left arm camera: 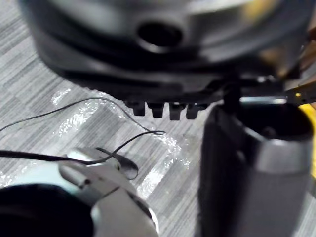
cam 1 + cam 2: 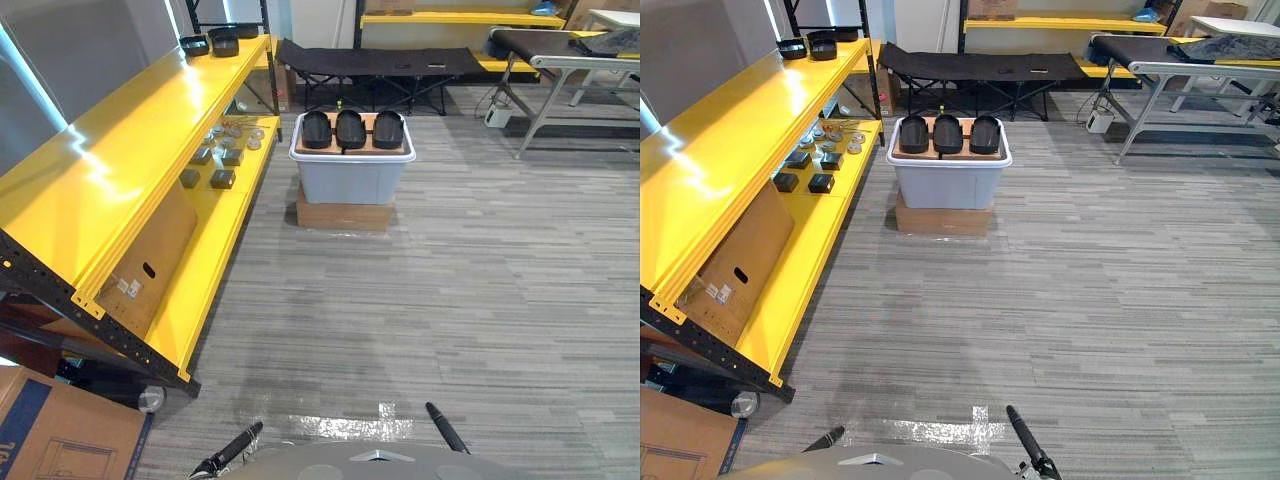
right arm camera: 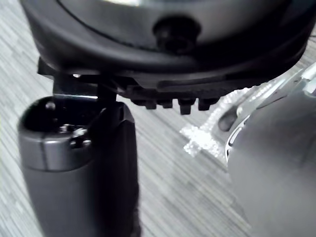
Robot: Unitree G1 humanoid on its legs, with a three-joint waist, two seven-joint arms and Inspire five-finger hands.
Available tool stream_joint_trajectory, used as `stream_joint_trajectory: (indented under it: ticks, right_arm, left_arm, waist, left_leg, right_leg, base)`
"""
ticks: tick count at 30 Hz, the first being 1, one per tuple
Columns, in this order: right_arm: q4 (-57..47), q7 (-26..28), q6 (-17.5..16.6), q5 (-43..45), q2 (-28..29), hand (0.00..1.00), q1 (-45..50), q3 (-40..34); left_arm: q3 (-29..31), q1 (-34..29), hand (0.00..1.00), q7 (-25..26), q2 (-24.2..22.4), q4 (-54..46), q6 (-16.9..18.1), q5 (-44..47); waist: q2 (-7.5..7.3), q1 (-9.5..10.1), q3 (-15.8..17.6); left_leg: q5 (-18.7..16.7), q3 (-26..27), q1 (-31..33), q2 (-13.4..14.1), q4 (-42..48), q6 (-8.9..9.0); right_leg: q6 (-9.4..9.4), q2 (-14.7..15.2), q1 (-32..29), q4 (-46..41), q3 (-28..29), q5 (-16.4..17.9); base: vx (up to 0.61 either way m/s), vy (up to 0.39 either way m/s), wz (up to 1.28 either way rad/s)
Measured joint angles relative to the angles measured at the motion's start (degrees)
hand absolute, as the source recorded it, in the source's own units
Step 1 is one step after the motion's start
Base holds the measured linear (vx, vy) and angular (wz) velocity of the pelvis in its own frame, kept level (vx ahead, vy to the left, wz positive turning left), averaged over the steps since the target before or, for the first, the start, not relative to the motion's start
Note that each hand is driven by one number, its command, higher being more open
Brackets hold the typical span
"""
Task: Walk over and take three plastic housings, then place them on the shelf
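- Step in hand, as I judge it: the walk over; nothing is picked up yet, so the whole task lies ahead
- The three plastic housings (image 2: 350,128) sit side by side in a row, well ahead of the robot and far from both hands
- They are black, smooth and slightly glossy, shaped like shallow oblong shells with rounded ends
- They rest on a flat cardboard sheet (image 2: 930,153) laid across the top of a pale grey plastic tub (image 2: 350,175), which has a white rolled rim and gently tapered walls
- The tub stands on a low brown cardboard box (image 2: 343,214), so the housings are raised off the floor
- The left hand (image 1: 158,64) hangs low over the floor (image 2: 450,280); its fingers look straight and it carries nothing
- The right hand (image 3: 163,54) is likewise low, fingers relaxed, empty
- The yellow shelf (image 2: 130,150) runs along the left, from near to far; its top board is glossy painted metal, mostly bare, with a few dark bowl-like items (image 2: 225,42) at the far end
- The floor is grey carpet with fine stripes, flat and open between robot and tub
- Next move calls for walking straight ahead to stop just short of the tub, then raising a hand over one shell
- The shells look light and slick, so a grip across the narrow width seems safest
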State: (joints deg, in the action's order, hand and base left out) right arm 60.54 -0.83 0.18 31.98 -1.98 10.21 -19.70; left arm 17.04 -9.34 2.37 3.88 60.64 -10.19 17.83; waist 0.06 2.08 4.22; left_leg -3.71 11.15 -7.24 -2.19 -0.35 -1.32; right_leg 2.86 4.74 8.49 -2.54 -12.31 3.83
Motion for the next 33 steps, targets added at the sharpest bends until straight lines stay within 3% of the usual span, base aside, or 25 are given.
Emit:
stream_joint_trajectory:
  ticks: [4,13,22,33]
  right_arm:
    - [0.0,-0.21,-2.48,-1.42,0.73,1.0,-1.56,0.69]
    - [-2.71,0.09,-6.82,-2.55,0.77,1.0,-9.62,3.58]
    - [-2.85,2.37,-6.77,-2.37,-0.01,1.0,-10.43,5.74]
    - [-1.63,-0.97,-6.07,-4.66,0.07,1.0,-8.03,4.31]
  left_arm:
    - [-0.75,0.14,1.0,-0.44,0.21,0.19,2.19,0.68]
    - [-9.13,5.54,1.0,-3.85,0.46,-5.1,4.2,5.18]
    - [-10.48,6.6,1.0,-3.92,0.37,-5.18,6.34,6.55]
    - [-9.19,3.23,1.0,-3.78,0.33,-4.98,6.41,4.44]
  waist:
    - [-0.31,0.08,0.34]
    - [-1.39,-0.37,2.69]
    - [-0.87,-0.82,4.31]
    - [-0.43,-0.79,4.57]
  left_leg:
    - [1.44,-0.07,-1.41,-0.56,-2.56,-0.65]
    - [1.99,-1.75,-1.28,-1.42,-3.11,-0.74]
    - [2.17,-2.14,-1.25,-1.66,-2.98,-1.04]
    - [3.25,-2.3,-1.95,-2.17,-4.34,-1.86]
  right_leg:
    - [0.44,0.0,0.78,1.66,-0.13,-0.28]
    - [0.9,0.61,0.65,2.02,-1.54,-0.57]
    - [0.95,0.8,0.62,1.81,-1.68,-0.61]
    - [1.26,1.13,0.74,1.74,-1.85,-0.83]
  base:
    - [0.08,0.018,0.0]
    - [0.01,0.004,0.09]
    - [-0.02,-0.004,0.01]
    - [-0.01,0.0,0.01]
